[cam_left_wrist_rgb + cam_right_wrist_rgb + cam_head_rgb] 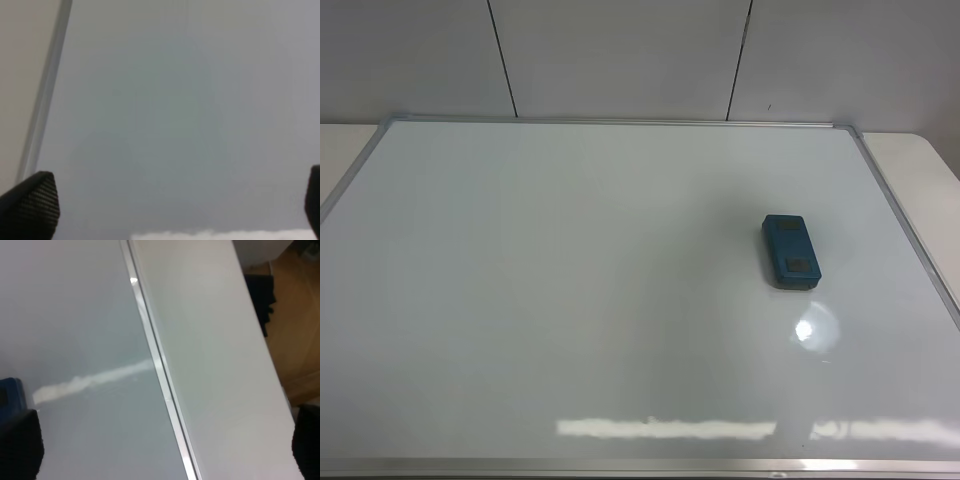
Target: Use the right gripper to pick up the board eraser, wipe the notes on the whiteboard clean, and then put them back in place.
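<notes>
The teal-blue board eraser (791, 251) lies flat on the right part of the whiteboard (570, 280). No black notes show on the board in any view. Neither arm shows in the exterior high view. In the right wrist view my right gripper (164, 442) is open and empty, its fingertips (20, 445) wide apart over the board's right silver frame (155, 355); a corner of the eraser (10, 392) shows just beside one fingertip. In the left wrist view my left gripper (172, 200) is open and empty over the board (175, 125) near its left frame (45, 100).
The whiteboard lies on a pale table (910, 160) that shows past its right frame and at the far left (340, 150). A grey panelled wall (620, 55) stands behind. The right wrist view shows the table edge and wooden floor (295, 330) beyond.
</notes>
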`<state>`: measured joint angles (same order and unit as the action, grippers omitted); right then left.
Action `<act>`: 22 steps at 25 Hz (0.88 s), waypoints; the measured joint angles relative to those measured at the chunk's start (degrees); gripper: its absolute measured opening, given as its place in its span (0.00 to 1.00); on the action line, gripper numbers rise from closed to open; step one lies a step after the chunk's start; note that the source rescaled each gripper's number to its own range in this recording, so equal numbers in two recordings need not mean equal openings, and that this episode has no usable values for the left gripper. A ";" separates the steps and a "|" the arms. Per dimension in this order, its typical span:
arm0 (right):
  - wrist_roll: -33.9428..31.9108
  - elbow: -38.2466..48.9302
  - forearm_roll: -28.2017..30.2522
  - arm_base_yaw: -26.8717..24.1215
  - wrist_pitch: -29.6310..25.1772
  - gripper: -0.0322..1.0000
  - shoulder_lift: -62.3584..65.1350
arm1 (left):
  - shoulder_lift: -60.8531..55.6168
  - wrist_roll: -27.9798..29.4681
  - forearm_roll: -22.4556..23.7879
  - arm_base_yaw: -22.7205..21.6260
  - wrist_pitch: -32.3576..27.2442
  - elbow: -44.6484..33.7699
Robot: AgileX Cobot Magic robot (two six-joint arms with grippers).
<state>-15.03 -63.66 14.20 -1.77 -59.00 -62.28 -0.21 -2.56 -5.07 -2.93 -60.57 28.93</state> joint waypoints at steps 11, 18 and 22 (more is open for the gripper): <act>8.31 0.00 0.56 -0.34 -8.49 1.00 23.75 | 0.00 0.00 0.00 0.00 0.00 0.00; 10.24 0.00 0.19 -0.34 -10.40 1.00 36.95 | 0.00 0.00 0.00 0.00 0.00 0.00; 10.24 0.13 -1.73 -0.34 -10.59 1.00 43.09 | 0.00 0.00 0.00 0.00 0.00 0.00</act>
<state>-4.79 -63.53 12.47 -2.11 -69.60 -19.19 -0.21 -2.56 -5.07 -2.93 -60.57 28.93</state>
